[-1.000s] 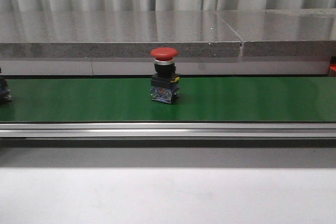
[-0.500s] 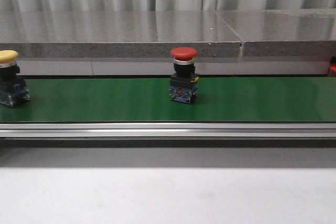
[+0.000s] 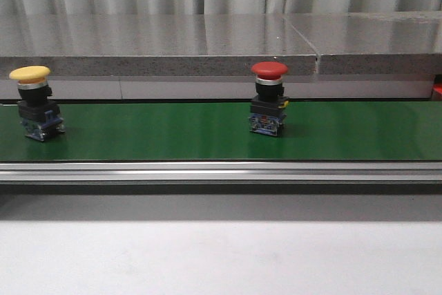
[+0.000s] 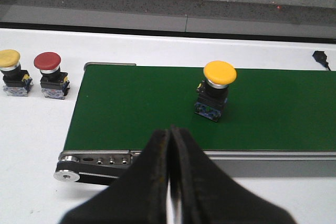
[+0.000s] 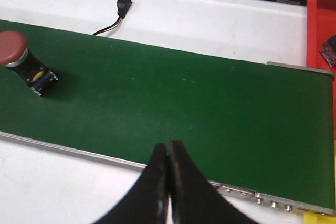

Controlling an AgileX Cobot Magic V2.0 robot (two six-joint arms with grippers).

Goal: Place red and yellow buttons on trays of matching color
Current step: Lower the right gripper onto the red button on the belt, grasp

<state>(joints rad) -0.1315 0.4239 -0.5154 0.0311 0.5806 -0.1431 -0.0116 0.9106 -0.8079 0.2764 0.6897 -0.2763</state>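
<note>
The red button (image 3: 269, 98) stands upright on the green conveyor belt (image 3: 345, 132), near the middle of it in the front view, and the yellow button (image 3: 36, 103) stands upright near the belt's left end. Both tools hang short of the belt on the robot's side, and neither touches anything.

The left tool (image 4: 170, 145) has its fingers pressed together, empty; the yellow button lies ahead of it and a little off to one side. The right tool (image 5: 168, 161) is likewise closed and empty, with the red button well away from it, off toward the belt's far end in its wrist view. A red tray (image 5: 320, 24) shows at the edge of that view, beyond the belt's end. Two more buttons, a spare yellow one (image 4: 11, 72) and a spare red one (image 4: 50, 74), sit on the white counter (image 4: 31, 129) off the belt's end near the left tool.

The main risk is timing. If the belt is running, a button may be carried out of reach before a tool opens and descends. With the fingers together, a descent would strike the mushroom cap and topple the button instead of gripping it. A pinch on the rounded cap alone may slip. Colours could also be mismatched, since only an edge of the yellow tray is visible.
</note>
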